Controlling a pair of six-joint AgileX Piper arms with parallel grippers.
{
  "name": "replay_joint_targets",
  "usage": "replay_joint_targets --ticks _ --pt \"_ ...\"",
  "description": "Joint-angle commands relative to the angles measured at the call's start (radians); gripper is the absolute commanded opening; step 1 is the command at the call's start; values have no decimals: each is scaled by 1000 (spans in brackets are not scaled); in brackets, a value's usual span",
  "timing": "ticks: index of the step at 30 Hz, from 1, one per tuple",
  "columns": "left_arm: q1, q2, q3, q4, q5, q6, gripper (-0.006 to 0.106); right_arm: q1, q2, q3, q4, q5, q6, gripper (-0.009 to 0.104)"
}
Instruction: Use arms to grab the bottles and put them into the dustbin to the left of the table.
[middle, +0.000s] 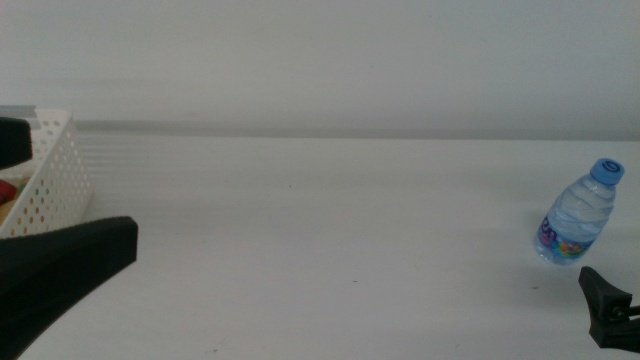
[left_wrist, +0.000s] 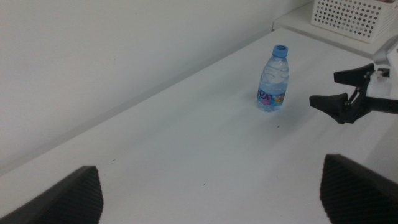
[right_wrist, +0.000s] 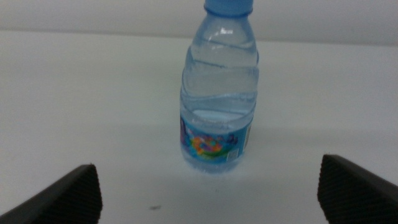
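Middle view: dustbin (middle: 50, 180) with red-orange contents.

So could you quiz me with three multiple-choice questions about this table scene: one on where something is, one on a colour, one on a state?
1. Where does the water bottle stand on the table?
A near the dustbin
B far right
C centre

2. Its cap colour?
A blue
B red
C beige

3. The right gripper is:
A shut on the bottle
B open, short of the bottle
C inside the dustbin

Answers:
1 B, the dustbin sits at the opposite, left edge.
2 A, the cap shows blue.
3 B, its jaws stand wide apart before the bottle.

The left gripper waits open.
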Motion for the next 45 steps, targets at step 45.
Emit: replay_joint_targets --ticks 45 --pt "-9 -4 4 -8 -19 -4 94 -9 647 -265 48 -372 -225 93"
